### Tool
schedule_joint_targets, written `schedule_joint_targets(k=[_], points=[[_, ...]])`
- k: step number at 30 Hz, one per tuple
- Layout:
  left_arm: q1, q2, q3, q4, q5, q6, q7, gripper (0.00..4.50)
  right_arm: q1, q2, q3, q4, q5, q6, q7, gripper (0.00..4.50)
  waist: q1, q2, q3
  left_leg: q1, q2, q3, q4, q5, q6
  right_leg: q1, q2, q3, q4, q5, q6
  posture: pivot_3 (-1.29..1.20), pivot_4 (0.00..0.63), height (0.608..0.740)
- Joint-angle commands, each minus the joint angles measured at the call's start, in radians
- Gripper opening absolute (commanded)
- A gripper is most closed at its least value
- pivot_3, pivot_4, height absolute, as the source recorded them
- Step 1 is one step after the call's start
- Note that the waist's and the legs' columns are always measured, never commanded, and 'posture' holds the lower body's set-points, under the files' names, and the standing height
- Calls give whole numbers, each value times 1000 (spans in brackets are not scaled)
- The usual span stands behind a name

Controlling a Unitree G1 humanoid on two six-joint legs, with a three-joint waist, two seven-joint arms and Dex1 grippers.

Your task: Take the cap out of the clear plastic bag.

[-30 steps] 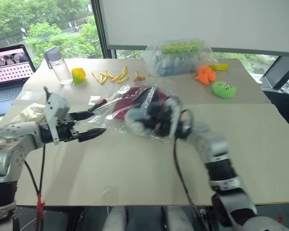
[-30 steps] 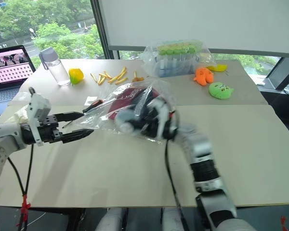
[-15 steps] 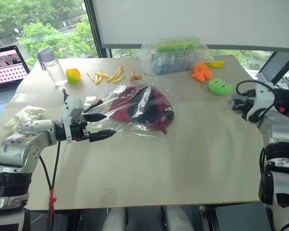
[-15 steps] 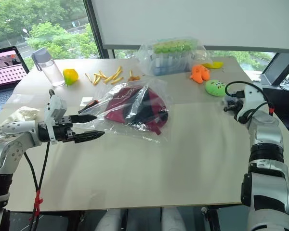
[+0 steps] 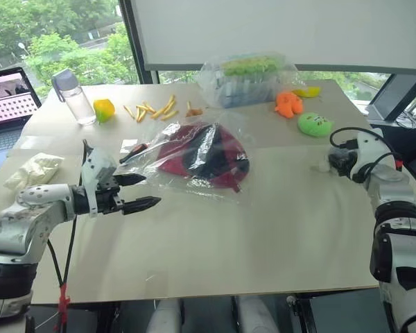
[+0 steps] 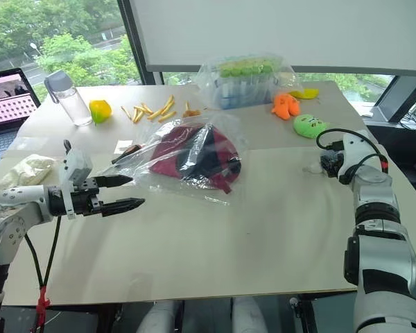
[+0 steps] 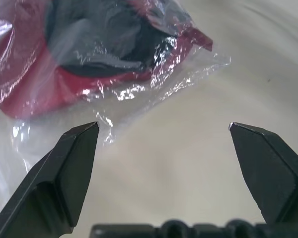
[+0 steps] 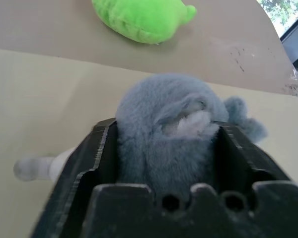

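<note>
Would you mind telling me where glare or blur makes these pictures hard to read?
Left wrist view: glints on the bag break up the cap, which looks soft. Eye views: daylight sheen on the bag hides part of the cap. Right wrist view: the grey plush is clear.

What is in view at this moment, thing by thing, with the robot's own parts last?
cap: one, dark red with black lining, mid-table inside the bag
clear plastic bag: one, transparent, lying around the cap
grey plush toy: one, between the right gripper's fingers
green plush toy: one, far right
orange plush toy: one, beside the green one
bagged tray: one, green-topped, far middle
fries: several, yellow, scattered far left
water bottle: one, clear, far left
laptop: one, left edge
table: one, beige
left gripper: open, beside the bag
right gripper: around the grey plush toy
</note>
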Motion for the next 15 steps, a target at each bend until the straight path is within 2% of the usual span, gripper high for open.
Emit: schedule_joint_targets(k=[1,9,12,15], points=[[-13,19,39,-19,-7,-10,0,4500,-48,-59,26,-143,-8,62,108,4433,0,0,0,0,0,0,0,0,0,0,0,0,0,0,0,0,150,740],[-26,30,27,2,7,-29,-22,4500,-29,-107,84,-459,-10,186,252,4433,-1,0,0,0,0,0,0,0,0,0,0,0,0,0,0,0,150,740],[-29,27,26,7,14,-32,-21,4500,29,-52,88,-687,107,241,384,4433,-1,0,0,0,0,0,0,0,0,0,0,0,0,0,0,0,150,740],[-40,16,33,28,33,-44,6,4500,134,27,116,-1009,284,344,516,4433,-2,0,0,1,2,0,0,0,0,0,1,1,1,0,0,0,150,740]])
